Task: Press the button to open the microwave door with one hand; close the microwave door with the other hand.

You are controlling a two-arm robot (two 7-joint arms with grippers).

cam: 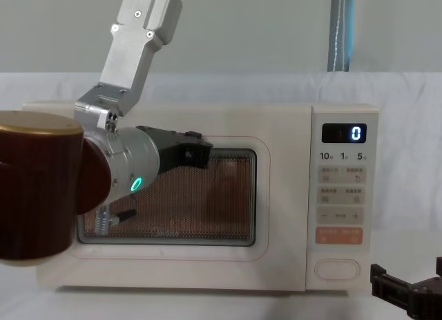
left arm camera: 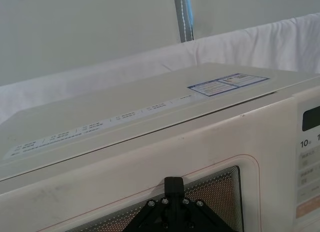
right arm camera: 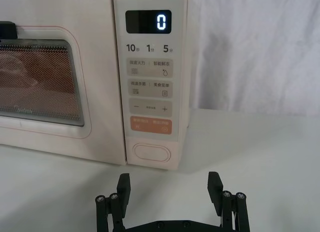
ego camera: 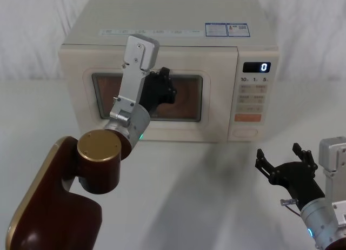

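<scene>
The cream microwave (ego camera: pixel 162 23) stands at the back of the table, its display (right arm camera: pixel 160 22) reading 0. The microwave door (ego camera: pixel 216 93) lies flush with the body. My left gripper (ego camera: pixel 172 91) is shut, its tip against the upper part of the dark window (cam: pixel 228 195); the left wrist view shows that tip (left arm camera: pixel 173 183) at the window's top edge. The button (right arm camera: pixel 152 152), a large cream pill shape, sits lowest on the panel, under the orange key (right arm camera: pixel 150 126). Low over the table, a short way in front of the button, my right gripper (right arm camera: pixel 169 186) is open and holds nothing.
White cloth covers the table (ego camera: pixel 205 185) and hangs behind the microwave. A blue-grey pole (cam: pixel 340 30) rises behind the back right. My left arm's brown and silver links (ego camera: pixel 97 153) reach across the door's left half.
</scene>
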